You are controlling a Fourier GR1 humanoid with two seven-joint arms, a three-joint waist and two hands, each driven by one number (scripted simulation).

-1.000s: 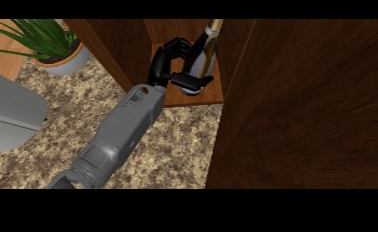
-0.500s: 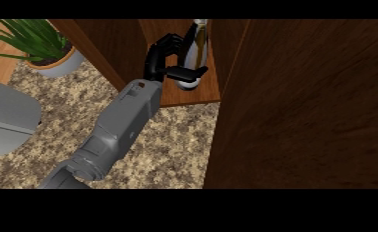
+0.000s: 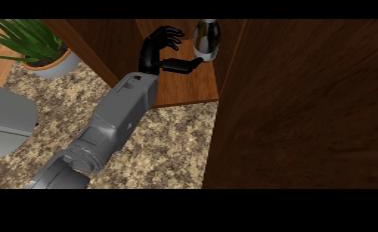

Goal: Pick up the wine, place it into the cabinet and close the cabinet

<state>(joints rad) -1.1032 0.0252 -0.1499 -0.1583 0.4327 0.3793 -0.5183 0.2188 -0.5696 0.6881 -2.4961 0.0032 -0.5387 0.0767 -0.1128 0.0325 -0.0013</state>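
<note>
Place step looks about done. Wine [image 3: 206, 40] is standing upright on the cabinet [image 3: 188, 83] shelf, upper centre of frame. One hand [image 3: 164, 51], which I'm reading as the left, is sitting just left of the bottle, fingers spread wide and holding nothing, thumb pointing at the bottle base, possibly touching. Right hand isn't showing. Door [image 3: 295, 106] is filling the right of frame, open. Next, as I judge it: pull the arm clear of the shelf, then swing the door shut.

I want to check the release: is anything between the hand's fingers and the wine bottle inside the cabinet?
In the head view, only bare wooden cabinet shelf lies between the left hand's fingers and the wine bottle; its thumb reaches the bottle.
</note>
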